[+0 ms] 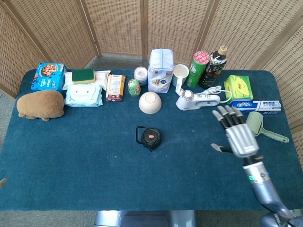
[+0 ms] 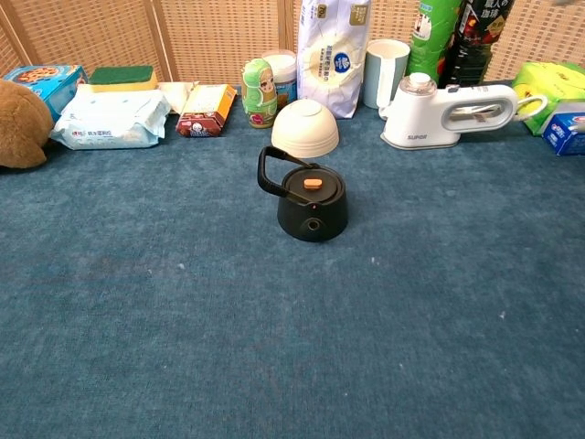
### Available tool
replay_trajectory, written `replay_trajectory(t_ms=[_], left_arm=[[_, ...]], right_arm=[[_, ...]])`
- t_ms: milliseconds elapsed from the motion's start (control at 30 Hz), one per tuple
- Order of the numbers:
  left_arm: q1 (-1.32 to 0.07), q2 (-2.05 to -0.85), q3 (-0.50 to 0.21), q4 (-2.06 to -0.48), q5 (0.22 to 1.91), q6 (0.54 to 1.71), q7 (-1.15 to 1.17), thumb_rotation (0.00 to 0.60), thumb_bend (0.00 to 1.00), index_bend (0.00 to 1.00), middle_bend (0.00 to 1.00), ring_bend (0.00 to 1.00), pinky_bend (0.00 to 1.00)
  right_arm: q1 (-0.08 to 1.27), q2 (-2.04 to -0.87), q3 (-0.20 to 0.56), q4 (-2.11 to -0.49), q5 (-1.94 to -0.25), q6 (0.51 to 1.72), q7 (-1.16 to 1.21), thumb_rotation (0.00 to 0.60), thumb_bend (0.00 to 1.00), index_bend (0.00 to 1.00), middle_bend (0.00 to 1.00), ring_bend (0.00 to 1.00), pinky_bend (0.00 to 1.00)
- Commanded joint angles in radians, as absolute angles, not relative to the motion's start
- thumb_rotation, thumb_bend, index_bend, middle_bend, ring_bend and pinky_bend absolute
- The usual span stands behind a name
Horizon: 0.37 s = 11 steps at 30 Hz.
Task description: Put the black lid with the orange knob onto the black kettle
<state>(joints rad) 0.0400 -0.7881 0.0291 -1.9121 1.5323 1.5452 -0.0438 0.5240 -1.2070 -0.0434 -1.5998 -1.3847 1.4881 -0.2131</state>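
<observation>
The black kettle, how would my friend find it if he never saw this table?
Start at the blue table and look to its middle, just in front of the upside-down white bowl. The black kettle stands there alone, the only black pot, with a looped handle and a lid bearing a small orange knob.

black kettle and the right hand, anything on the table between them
Nothing: in the head view only bare blue cloth lies between the black kettle, lid on, and the open right hand. The white handheld appliance sits further back, off that line.
</observation>
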Motion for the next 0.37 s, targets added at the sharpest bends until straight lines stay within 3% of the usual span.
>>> replay_trajectory(t_ms=[33,367], left_arm=[[0.043,-0.792,0.030,-1.913,1.536,1.550,-0.035,0.600,0.13,0.00,0.00,0.00,0.05],[0.046,-0.816,0.029,-1.883,1.588,1.585,-0.025,0.600,0.13,0.00,0.00,0.00,0.05]], right_arm=[[0.425,-1.189,-0.079,-1.511,-1.445,1.573,-0.127,0.434,0.00,0.11,0.07,0.00,0.00],[0.290,-1.179,-0.082,-1.552,-1.433,1.623,-0.166,0.426,0.00,0.11,0.06,0.00,0.00]])
